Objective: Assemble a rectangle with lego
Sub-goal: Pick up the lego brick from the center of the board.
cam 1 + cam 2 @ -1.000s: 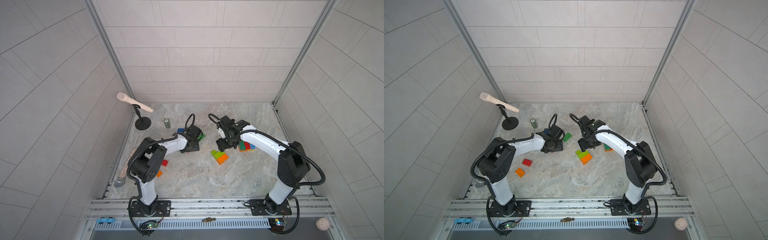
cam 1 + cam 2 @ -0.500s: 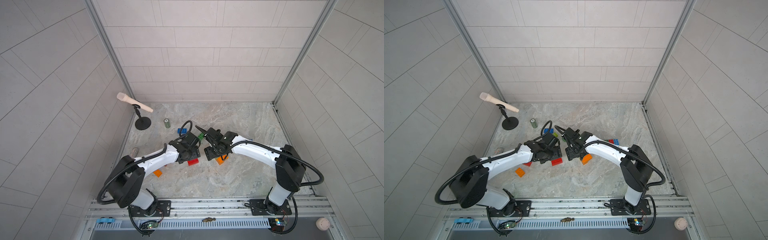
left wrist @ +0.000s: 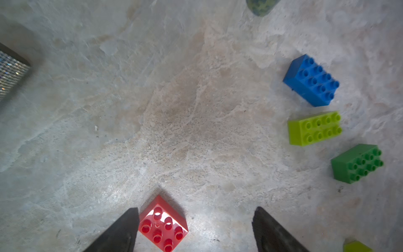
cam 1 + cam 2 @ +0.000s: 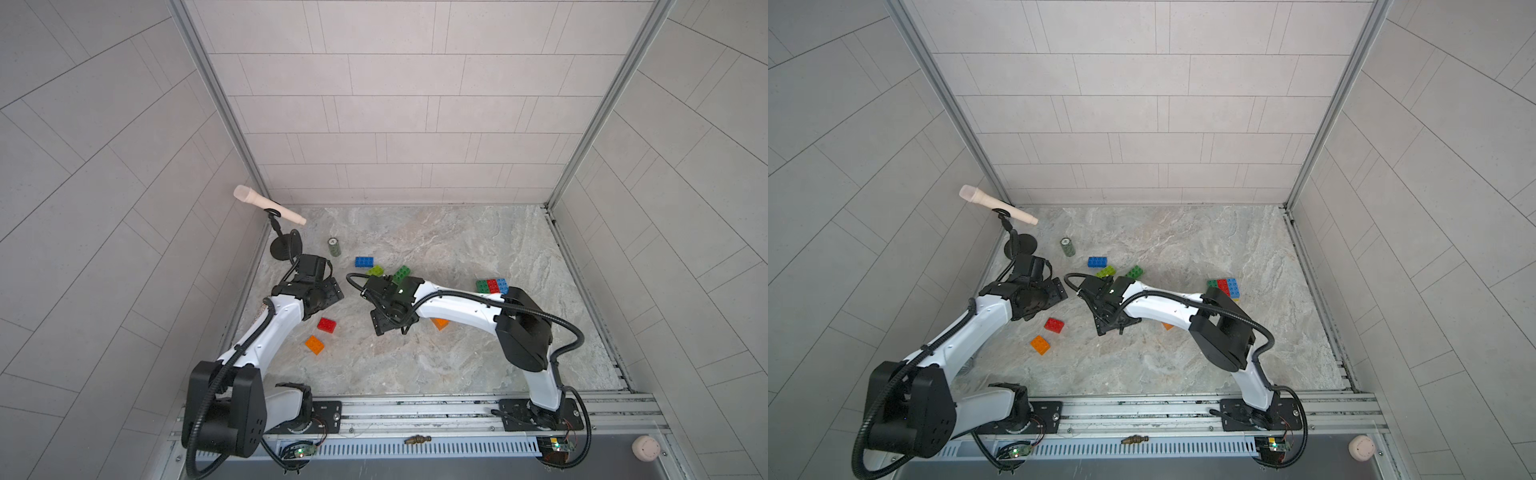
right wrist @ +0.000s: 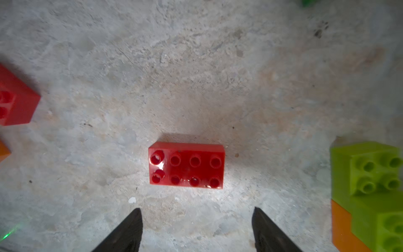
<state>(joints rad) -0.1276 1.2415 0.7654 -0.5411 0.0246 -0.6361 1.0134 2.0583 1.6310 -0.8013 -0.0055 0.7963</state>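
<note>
Lego brick [image 5: 186, 165], red — glossy, studded oblong, on mottled stone table [image 5: 196, 65]

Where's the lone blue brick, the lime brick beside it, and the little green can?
lone blue brick [image 4: 364, 262]: in a top view, studded top up.
lime brick [image 4: 375, 271]: in a top view, studded top up.
little green can [image 4: 334, 248]: in a top view, upright.

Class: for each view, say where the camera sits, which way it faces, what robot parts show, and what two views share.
Top views: high above the arms' bases, looking down toward the back wall; left arm and right arm whole.
Left wrist: on the left arm, facing the table; left gripper open.
Right wrist: on the right arm, facing the table; right gripper open before a red brick.
Shared: blue brick, in both top views and left wrist.
</note>
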